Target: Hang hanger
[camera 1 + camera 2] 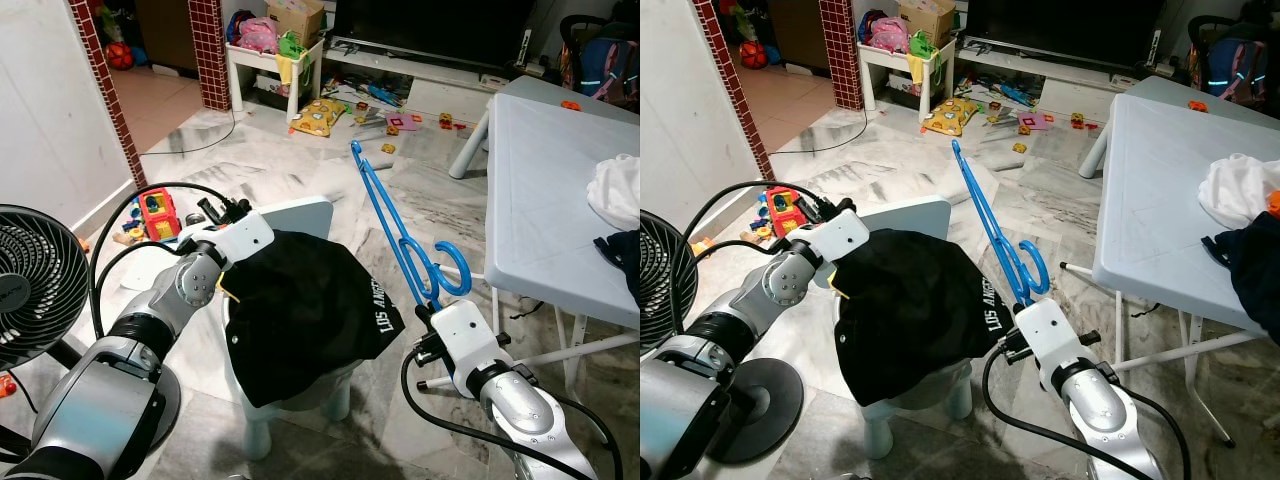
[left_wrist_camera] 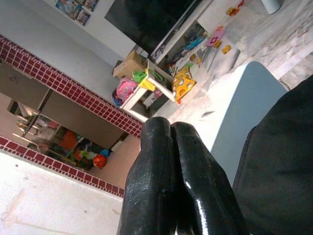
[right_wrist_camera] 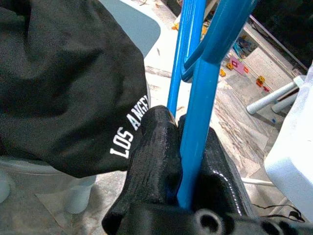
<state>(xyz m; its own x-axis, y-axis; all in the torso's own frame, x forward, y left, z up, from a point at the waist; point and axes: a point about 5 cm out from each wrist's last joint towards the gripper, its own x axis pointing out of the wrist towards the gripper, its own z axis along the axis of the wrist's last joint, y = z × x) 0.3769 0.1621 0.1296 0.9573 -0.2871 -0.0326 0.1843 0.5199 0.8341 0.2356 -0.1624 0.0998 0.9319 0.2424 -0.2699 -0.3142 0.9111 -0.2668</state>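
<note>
A blue plastic hanger (image 1: 388,212) stands upright from my right gripper (image 1: 432,304), which is shut on its lower end beside the hook (image 1: 456,270). In the right wrist view the black fingers (image 3: 154,147) clamp the blue bar (image 3: 198,107). A black T-shirt (image 1: 300,300) with white lettering is draped over a small pale blue chair (image 1: 305,212), just left of the hanger. My left gripper (image 2: 170,126) is shut with nothing between its fingers, at the shirt's upper left edge next to the chair back (image 2: 244,98).
A white folding table (image 1: 550,180) with white and dark clothes stands at the right. A black fan (image 1: 30,270) is at the near left. Toys (image 1: 155,213) lie scattered on the marble floor, and a low white table (image 1: 270,60) stands at the back.
</note>
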